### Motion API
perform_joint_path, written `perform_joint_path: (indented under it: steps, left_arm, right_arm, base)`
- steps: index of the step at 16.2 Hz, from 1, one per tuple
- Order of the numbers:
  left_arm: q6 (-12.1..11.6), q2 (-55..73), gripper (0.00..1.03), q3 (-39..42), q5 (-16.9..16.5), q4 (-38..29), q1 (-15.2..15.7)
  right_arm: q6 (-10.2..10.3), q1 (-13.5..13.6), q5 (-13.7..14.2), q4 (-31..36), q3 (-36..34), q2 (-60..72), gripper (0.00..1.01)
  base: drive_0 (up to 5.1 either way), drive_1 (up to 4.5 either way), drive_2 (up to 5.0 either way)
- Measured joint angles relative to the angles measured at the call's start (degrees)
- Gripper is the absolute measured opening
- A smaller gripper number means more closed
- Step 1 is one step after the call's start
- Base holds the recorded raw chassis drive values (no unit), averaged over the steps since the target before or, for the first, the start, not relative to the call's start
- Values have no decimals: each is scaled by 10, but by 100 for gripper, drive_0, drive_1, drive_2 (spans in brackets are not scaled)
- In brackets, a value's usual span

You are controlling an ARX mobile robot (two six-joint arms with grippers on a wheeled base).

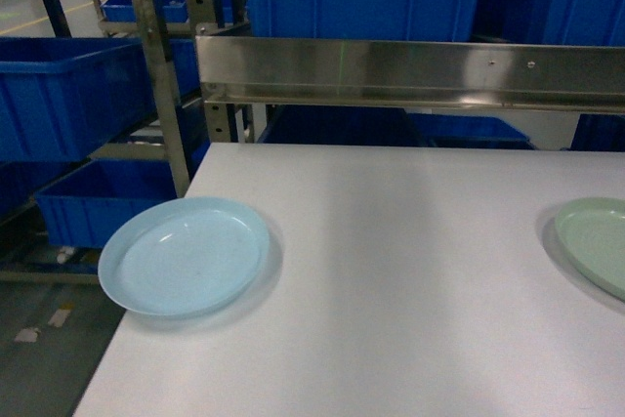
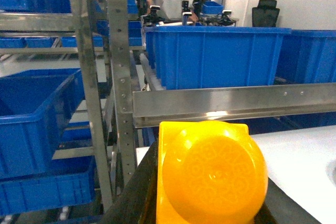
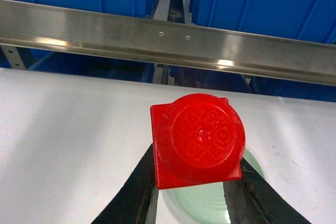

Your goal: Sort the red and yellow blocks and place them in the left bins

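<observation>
In the left wrist view a glossy yellow block [image 2: 210, 174] fills the space between the black fingers [image 2: 137, 192] of my left gripper [image 2: 207, 203], which is shut on it, a round stud facing the camera. It hangs at the table's left edge, facing the rack of blue bins [image 2: 31, 114]. In the right wrist view my right gripper [image 3: 197, 182] is shut on a small red block [image 3: 197, 140] with one round stud, held above the pale green plate [image 3: 207, 205]. Neither gripper nor block shows in the head view, where blue bins [image 1: 68, 90] stand on the left rack.
A pale blue plate [image 1: 184, 254] sits at the white table's [image 1: 391, 271] left edge and a pale green plate [image 1: 598, 241] at its right edge. A steel rail [image 1: 410, 70] runs along the back, with a large blue crate [image 2: 215, 56] behind it. Metal rack posts [image 2: 86, 87] stand at the left.
</observation>
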State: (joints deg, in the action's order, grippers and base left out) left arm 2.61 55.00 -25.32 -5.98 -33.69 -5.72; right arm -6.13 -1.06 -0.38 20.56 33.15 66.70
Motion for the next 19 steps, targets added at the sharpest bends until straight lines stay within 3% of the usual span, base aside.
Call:
perform_joint_path:
  steps: [19]
  left_arm:
    - [0, 0, 27, 0, 0, 0, 2]
  right_arm:
    - [0, 0, 0, 0, 0, 0, 28]
  base:
    - [-468, 268, 268]
